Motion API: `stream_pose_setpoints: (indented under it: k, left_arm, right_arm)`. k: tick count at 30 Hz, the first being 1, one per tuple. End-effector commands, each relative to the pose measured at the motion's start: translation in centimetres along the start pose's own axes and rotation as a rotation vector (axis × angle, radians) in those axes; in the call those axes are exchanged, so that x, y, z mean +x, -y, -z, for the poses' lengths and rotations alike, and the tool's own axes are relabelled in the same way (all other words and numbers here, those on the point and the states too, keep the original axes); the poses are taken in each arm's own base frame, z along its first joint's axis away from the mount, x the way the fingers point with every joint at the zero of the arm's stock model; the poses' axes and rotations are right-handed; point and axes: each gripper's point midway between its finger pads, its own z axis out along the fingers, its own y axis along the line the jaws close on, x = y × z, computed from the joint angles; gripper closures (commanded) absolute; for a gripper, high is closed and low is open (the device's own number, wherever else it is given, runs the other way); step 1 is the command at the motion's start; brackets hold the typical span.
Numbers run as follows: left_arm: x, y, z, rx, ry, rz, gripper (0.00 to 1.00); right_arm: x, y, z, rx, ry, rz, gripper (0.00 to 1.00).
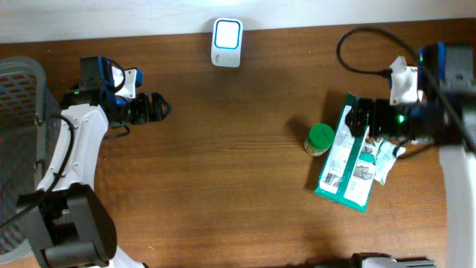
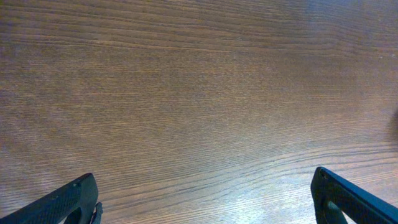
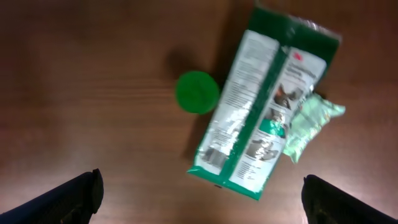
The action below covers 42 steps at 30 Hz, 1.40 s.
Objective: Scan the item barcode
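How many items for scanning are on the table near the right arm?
3. In the overhead view, a green-lidded jar stands left of the green pack; a small pale green packet lies at the pack's right edge. The right arm overhangs that spot, so more could be hidden.

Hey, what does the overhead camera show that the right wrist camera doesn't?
Only overhead: the white scanner at the table's far edge, the left gripper and a dark mesh basket. Only right wrist: the right gripper seen from within, fingers spread wide, holding nothing. Both: the green pack, the green-lidded jar and a pale green packet on the wooden table.
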Motion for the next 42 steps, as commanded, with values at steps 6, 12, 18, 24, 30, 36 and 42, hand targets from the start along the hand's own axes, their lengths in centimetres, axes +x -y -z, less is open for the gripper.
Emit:
stream_pose_setpoints:
  k: [6,12,18,24,30,36,42]
  left_arm:
    - [0.0,0.0,0.0,0.0,-0.002,-0.008,0.01]
    - [0.0,0.0,0.0,0.0,-0.002,-0.008,0.01]
    - [0.0,0.0,0.0,0.0,-0.002,-0.008,0.01]
    - [0.0,0.0,0.0,0.0,-0.002,-0.008,0.01]
    - [0.0,0.0,0.0,0.0,-0.002,-0.008,0.01]
    - [0.0,0.0,0.0,0.0,-0.002,-0.008,0.01]
    - [0.0,0.0,0.0,0.0,-0.002,-0.008,0.01]
  right_arm:
    - [3.1,-3.7,9.0,-0.09,0.284,0.133,0.02]
    - [3.8,-3.8,10.3,-0.093,0.329,0.14,0.02]
    - [5.8,-3.8,9.1,-0.111,0.215,0.125,0.02]
    - [7.0,-3.3,8.3,-0.082,0.364,0.259,0.01]
    - [7.5,-2.9,6.1,-0.037,0.808,0.443,0.02]
    - [7.3,-2.2,0.6,-0.029,0.961,0.46,0.02]
    - [6.6,-2.6,-3.3,0.036,1.104,0.637,0.02]
